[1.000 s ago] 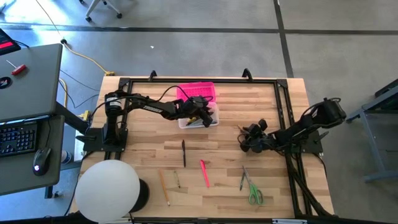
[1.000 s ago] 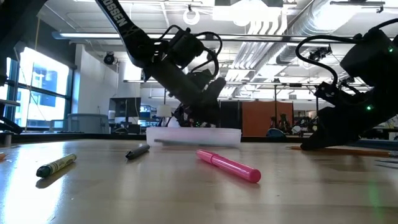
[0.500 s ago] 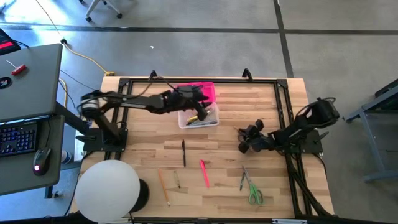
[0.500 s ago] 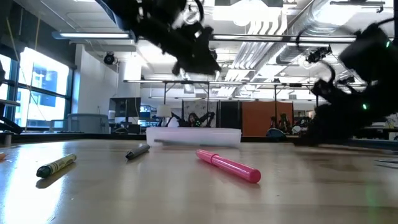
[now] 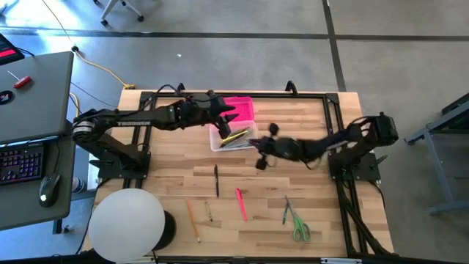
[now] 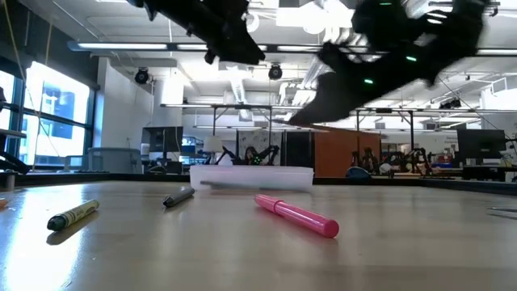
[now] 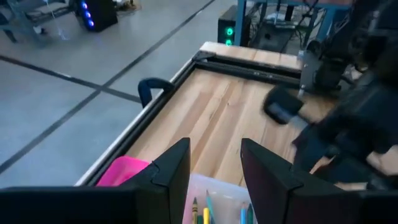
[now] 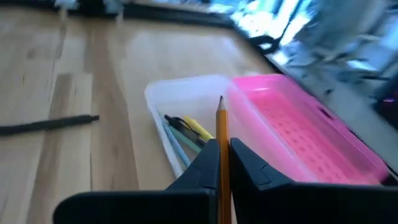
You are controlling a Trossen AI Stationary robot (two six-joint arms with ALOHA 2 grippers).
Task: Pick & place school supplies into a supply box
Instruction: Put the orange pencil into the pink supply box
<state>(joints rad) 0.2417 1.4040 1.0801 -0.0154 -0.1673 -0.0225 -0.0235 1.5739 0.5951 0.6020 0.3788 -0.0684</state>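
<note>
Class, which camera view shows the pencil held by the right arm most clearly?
The right wrist view: the pencil stands clamped between the right gripper fingers, near the supply box. The high, low and left wrist views do not show the pencil as clearly.

You're looking at a robotics lab in an open, industrial office hall. The wooden table (image 5: 293,125) stands on a polished concrete floor (image 5: 220,66) marked with dark lines. Beside it is a desk with a keyboard (image 5: 20,163) and mouse (image 5: 48,187). Across the table, exposed ducts (image 6: 355,32) and strip lights run along the ceiling, with monitors (image 6: 478,145) and an orange partition (image 6: 335,155) in the background.
</note>
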